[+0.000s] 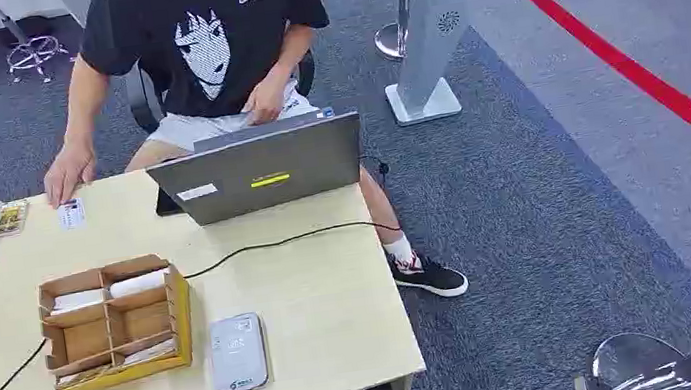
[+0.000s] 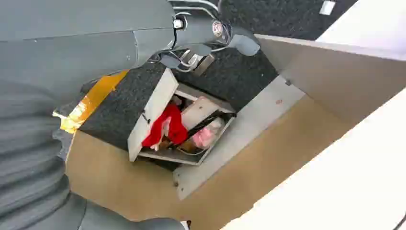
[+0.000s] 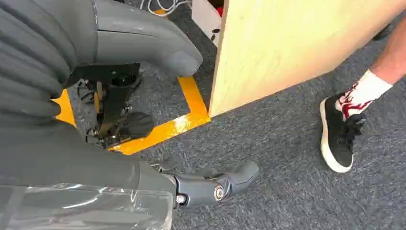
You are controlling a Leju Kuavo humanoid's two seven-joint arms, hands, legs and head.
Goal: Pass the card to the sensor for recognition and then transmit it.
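A cardboard organizer (image 1: 67, 345) with several compartments stands on the pale wooden table (image 1: 315, 300); white cards (image 1: 136, 283) lie in its far compartments. Beside it lies the flat grey sensor (image 1: 237, 353). At the table's far left a person's hand (image 1: 68, 173) rests by another white card (image 1: 71, 214). My left hand (image 2: 143, 43) hangs below the table, fingers stretched out, holding nothing. My right hand (image 3: 119, 96) hangs over the carpet beside the table's corner, thumb and fingers apart, empty.
A person sits behind an open grey laptop (image 1: 263, 171) at the far edge. A black cable (image 1: 277, 242) crosses the table. A yellowish card (image 1: 11, 217) lies at the far left. A white stand (image 1: 421, 34) and a red barrier belt (image 1: 649, 79) lie to the right.
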